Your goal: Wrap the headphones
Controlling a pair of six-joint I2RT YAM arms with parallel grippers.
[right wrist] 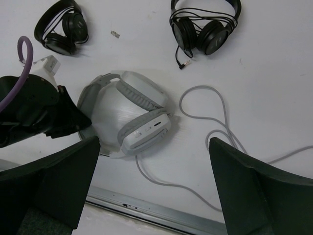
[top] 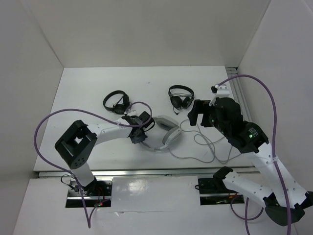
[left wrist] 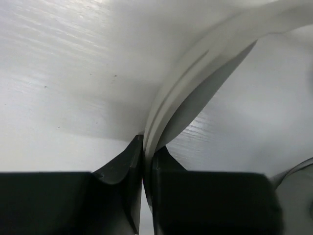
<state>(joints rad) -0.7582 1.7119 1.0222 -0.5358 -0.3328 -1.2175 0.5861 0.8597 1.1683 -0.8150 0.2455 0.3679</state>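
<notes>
The white and light-grey headphones (top: 165,133) lie on the table with the earcups folded together, one earcup (right wrist: 145,132) facing up. Their thin grey cable (top: 205,145) trails in loose loops to the right, also seen in the right wrist view (right wrist: 201,113). My left gripper (top: 142,129) is shut on the headband (left wrist: 195,68), which runs up and right between its fingers (left wrist: 124,161). My right gripper (top: 195,115) is open and empty, held high over the headphones and cable, its fingertips (right wrist: 88,152) spread wide.
Two smaller black on-ear headphones lie behind: one at the back left (top: 116,102) (right wrist: 61,27), one at the back middle (top: 181,96) (right wrist: 205,24). The table's metal front rail (right wrist: 146,210) runs below the headphones. White walls enclose the table.
</notes>
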